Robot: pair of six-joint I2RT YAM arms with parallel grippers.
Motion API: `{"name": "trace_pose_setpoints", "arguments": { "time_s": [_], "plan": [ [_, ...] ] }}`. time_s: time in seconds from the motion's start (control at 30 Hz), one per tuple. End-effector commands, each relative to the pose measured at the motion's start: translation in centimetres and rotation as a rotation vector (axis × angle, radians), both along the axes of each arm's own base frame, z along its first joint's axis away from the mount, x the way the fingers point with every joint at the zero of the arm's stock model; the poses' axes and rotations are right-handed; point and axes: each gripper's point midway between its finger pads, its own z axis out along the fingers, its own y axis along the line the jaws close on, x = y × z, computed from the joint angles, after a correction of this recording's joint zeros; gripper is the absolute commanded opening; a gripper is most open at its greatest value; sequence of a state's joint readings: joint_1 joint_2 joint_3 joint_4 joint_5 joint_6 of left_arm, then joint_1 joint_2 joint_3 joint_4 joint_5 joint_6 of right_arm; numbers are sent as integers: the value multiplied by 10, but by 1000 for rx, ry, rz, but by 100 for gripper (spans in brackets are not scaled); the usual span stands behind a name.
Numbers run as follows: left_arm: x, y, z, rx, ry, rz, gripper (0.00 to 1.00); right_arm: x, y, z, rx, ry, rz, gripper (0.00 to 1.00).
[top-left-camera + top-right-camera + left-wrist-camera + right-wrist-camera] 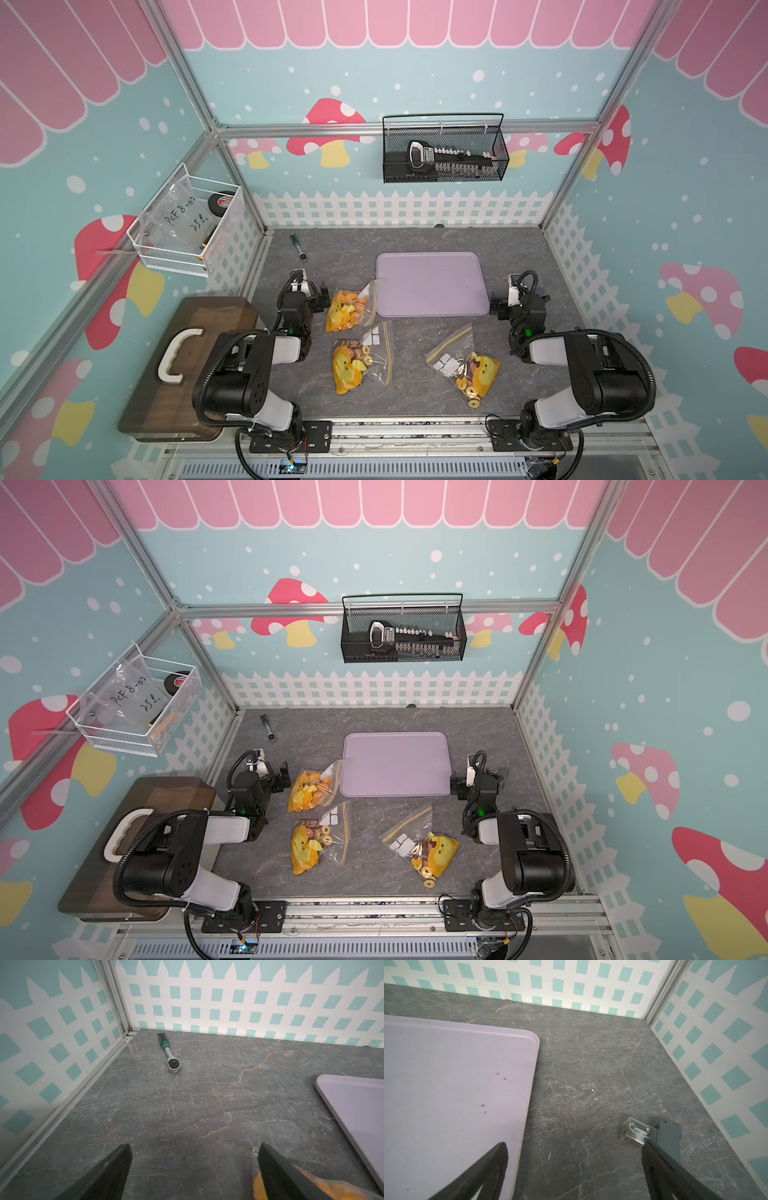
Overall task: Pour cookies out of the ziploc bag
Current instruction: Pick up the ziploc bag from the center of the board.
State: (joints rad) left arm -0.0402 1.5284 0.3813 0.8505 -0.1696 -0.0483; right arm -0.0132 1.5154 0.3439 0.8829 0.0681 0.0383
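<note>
On the bench (pixel 415 399), nothing poured yet.
The cookies (pixel 348 312) all sit inside three ziploc bags (pixel 360 365) beside the bare lilac tray (pixel 432 286). My left tool (pixel 194 1145) and right tool (pixel 574 1142) both gape empty; grasping a bag, lifting and tipping are all left, I judge.

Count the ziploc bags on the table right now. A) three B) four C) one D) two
A: three separate bags lie on the tabletop: the bag at the tray's left edge, the middle bag and the right-hand bag; the tray itself is bare.
</note>
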Motion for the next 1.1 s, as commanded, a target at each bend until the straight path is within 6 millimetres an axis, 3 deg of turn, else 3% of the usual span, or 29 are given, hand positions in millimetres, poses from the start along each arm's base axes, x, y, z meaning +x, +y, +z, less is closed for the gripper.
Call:
{"name": "trace_pose_setpoints", "arguments": {
  "time_s": [0.0, 0.17, 0.33, 0.5, 0.63, 0.77, 0.93, 1.07],
  "plan": [
    [0, 0, 18, 29, -51, 14, 99, 10, 4, 19, 5, -34, 29, 99],
    [-1, -13, 43, 107, -29, 23, 99, 23, 8, 33, 29, 99, 45, 99],
    [-5, 4, 71, 26, -5, 175, 99, 21, 9, 55, 184, 192, -26, 99],
    [-8, 2, 81, -188, 93, 255, 99, 17, 49, 67, 370, 276, 122, 99],
    [-14, -15, 80, -281, 198, 215, 99, 12, 85, 84, 480, 295, 256, 99],
    [-24, -50, 93, -368, 278, 31, 99, 4, 114, 102, 479, 302, 344, 99],
    [-39, -98, 116, -309, 412, -301, 99, -5, 152, 122, 539, 296, 487, 99],
    [-62, -120, 120, -151, 459, -493, 99, -8, 173, 122, 617, 348, 554, 99]
  ]
}}
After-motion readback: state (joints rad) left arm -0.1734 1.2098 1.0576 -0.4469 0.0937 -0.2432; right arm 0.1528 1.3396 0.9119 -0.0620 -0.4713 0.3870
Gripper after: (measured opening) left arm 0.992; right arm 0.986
